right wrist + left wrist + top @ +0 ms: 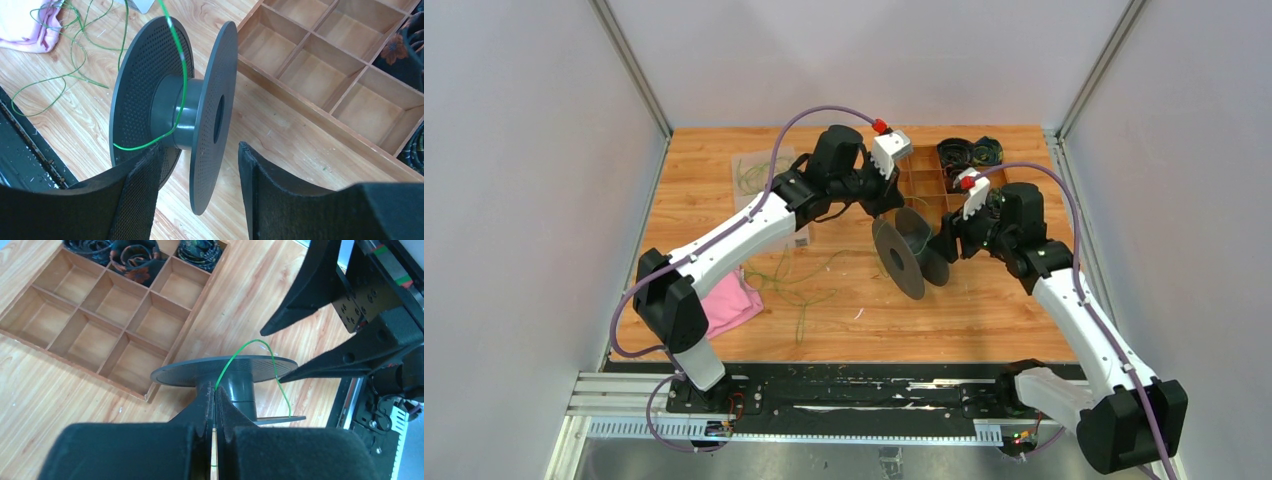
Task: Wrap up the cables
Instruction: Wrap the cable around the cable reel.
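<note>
The left arm (724,240) stretches diagonally to mid-table, the left gripper (215,405) clenched on the cable (257,340) above the spool (142,80). The right arm (1074,300) bends in opposite, the right gripper (200,150) released, fingers (135,190) straddling one flange; more cable lies loose on the table (984,310)

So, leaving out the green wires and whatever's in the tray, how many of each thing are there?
Robot arms: 2
Black spool: 1
Wooden compartment tray: 1
Pink cloth: 1
Clear plastic bag: 1
Total: 6
</note>
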Controlling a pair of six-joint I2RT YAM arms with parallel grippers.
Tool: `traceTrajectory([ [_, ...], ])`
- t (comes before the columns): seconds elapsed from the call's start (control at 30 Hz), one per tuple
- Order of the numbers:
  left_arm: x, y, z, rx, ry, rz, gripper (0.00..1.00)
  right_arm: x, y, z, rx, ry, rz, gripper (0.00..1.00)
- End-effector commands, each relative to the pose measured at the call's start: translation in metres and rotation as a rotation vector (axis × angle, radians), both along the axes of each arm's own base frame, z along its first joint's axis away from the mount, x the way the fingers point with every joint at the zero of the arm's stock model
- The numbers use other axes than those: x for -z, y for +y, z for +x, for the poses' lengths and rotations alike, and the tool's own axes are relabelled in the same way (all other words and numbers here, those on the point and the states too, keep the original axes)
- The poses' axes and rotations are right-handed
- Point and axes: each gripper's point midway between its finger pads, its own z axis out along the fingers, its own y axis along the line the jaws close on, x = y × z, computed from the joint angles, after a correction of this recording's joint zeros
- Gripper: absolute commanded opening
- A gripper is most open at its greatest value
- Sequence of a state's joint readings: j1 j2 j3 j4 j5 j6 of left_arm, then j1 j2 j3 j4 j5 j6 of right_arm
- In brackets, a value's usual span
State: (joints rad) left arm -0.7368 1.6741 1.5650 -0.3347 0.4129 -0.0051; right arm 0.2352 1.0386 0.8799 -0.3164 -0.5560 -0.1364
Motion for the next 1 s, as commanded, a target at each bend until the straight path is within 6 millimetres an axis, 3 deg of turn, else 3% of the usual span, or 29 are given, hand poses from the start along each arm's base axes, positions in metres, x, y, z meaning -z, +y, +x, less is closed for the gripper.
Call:
traceTrajectory([
  [0.0, -0.01, 0.002, 0.009, -0.062, -0.055, -0.024, 0.0, 0.0, -0.005, -0.001, 0.014, -0.015, 0.014, 0.57],
  [0.53, 0.015, 0.008, 0.011, -0.119, -0.049, -0.041, 0.0, -0.008, 0.001, 0.009, 0.036, -0.005, 0.087, 0.56],
  [0.97, 0.02, 0.008, 0.015, -0.146, -0.042, -0.05, 0.0, 0.014, 0.013, 0.012, 0.044, 0.009, 0.077, 0.54],
])
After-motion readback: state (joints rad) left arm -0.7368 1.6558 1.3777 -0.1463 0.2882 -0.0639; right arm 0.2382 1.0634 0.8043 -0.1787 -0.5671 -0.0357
